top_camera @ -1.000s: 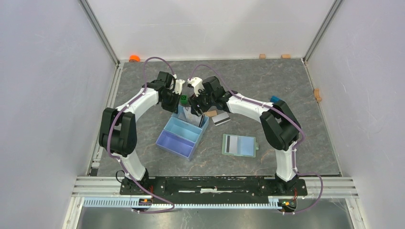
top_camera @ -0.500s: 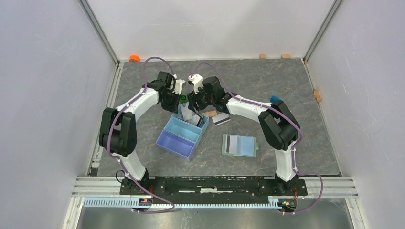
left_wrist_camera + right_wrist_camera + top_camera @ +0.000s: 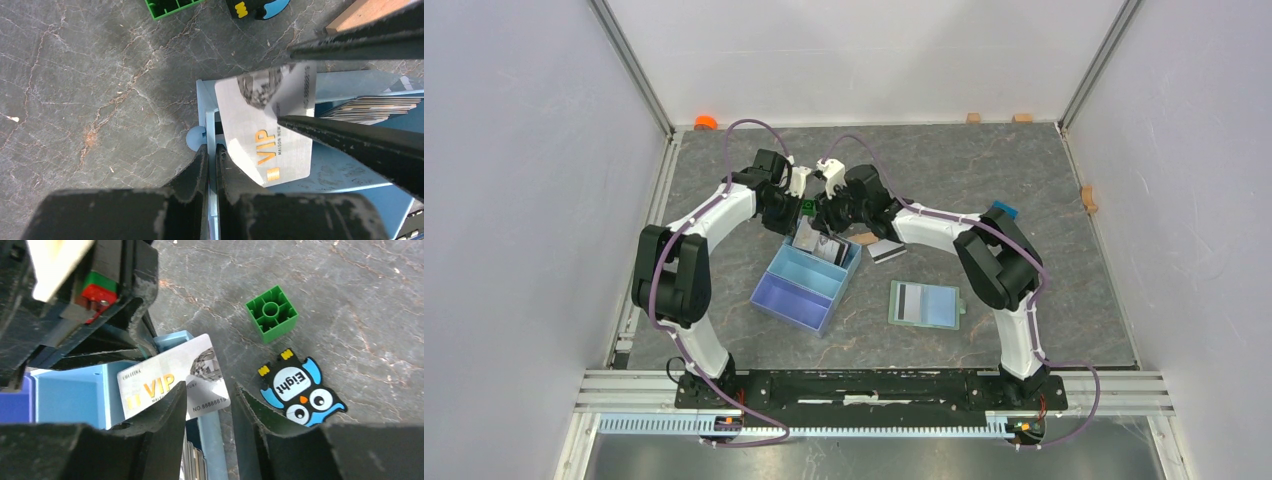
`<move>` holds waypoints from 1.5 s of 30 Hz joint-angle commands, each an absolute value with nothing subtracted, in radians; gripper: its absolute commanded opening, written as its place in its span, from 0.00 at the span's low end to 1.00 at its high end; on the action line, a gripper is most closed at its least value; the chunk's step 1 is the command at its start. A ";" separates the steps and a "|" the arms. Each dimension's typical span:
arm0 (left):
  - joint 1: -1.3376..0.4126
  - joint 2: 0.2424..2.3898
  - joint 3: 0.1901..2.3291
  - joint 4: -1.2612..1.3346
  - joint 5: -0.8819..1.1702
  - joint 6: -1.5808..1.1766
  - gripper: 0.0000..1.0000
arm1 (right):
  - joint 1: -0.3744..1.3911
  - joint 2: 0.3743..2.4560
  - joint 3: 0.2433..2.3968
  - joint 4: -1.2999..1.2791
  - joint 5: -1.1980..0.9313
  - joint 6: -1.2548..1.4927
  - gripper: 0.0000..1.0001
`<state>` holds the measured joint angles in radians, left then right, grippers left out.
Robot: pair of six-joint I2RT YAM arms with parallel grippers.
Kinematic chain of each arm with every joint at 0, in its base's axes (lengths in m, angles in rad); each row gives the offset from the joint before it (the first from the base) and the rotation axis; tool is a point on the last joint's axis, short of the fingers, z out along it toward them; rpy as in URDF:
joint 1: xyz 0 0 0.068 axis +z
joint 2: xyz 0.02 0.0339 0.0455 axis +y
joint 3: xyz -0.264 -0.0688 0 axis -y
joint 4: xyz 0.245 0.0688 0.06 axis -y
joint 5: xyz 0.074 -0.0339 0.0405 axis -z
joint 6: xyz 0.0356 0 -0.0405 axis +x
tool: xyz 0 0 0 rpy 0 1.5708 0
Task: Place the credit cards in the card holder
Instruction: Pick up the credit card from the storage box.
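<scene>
Left pincer is pressing almost together on the thin end wall of the one light blue tray, which has three compartments. Right pincer is reaching into the same far compartment, its fingers standing apart around a corner of one grey VIP card. They are not pinching it yet. The VIP card is sitting tilted over the tray's corner, above a stack of cards lying in that compartment; the number in the stack is not readable. One loose striped card is lying on the surface just right of the tray. One card holder is lying open nearer the arm bases, with one tucked striped card showing in its left half. One green block and one owl figure are sitting beyond the tray.
</scene>
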<state>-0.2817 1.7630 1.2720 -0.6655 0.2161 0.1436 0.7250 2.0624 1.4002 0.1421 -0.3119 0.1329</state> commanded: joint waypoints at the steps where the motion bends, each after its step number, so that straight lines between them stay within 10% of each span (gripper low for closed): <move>1: -0.296 1.801 1.281 -0.697 0.258 0.178 0.02 | 0.731 2.084 1.397 0.204 -0.372 0.187 0.40; 11: -0.296 1.802 1.283 -0.698 0.246 0.173 0.02 | 0.729 2.082 1.394 0.219 -0.388 0.268 0.00; 20: -0.295 1.795 1.298 -0.707 0.200 0.152 0.03 | 0.707 1.933 1.312 0.273 -0.444 0.307 0.00; 36: -0.288 1.599 1.267 -0.617 0.218 0.100 0.75 | 0.640 1.560 1.116 0.018 -0.363 0.259 0.00; 45: -0.302 1.357 1.171 -0.490 0.410 0.064 0.83 | 0.470 1.260 0.928 -0.172 -0.472 0.203 0.00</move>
<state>-0.2874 1.4715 1.2167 -0.5873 0.2470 0.1047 0.5266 1.3796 0.9646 -0.0689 -0.3882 0.2573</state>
